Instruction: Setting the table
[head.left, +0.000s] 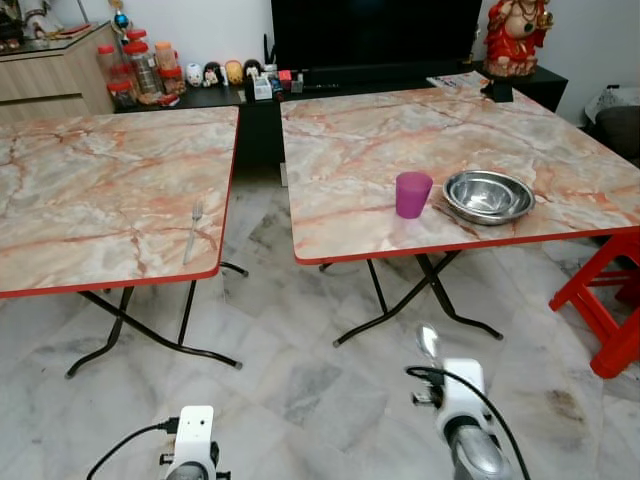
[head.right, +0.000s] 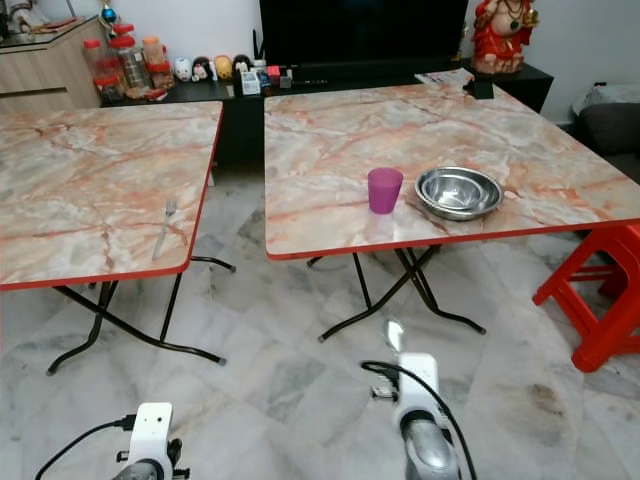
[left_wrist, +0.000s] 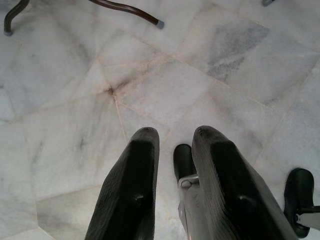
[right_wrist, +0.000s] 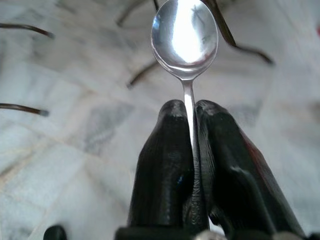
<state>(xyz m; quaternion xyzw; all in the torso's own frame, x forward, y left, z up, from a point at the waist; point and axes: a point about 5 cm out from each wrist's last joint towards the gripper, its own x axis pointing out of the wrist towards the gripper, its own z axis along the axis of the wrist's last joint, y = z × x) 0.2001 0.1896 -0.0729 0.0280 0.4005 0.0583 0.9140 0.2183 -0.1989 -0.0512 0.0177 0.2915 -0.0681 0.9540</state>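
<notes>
Marble floor spreads below two tables: right table holds steel bowl and purple cup centre-right; left table holds fork. Right tool pinches spoon at lower centre; left tool slightly spread.

Right hand pinches spoon handle, bowl up.

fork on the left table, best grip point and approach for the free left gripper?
Take the fork by its handle, the long thin end nearest the table's red front edge, tines pointing away. It lies flat, so come from above with the left gripper's fingers across the handle's narrow width. The right gripper is shut on the spoon.
</notes>
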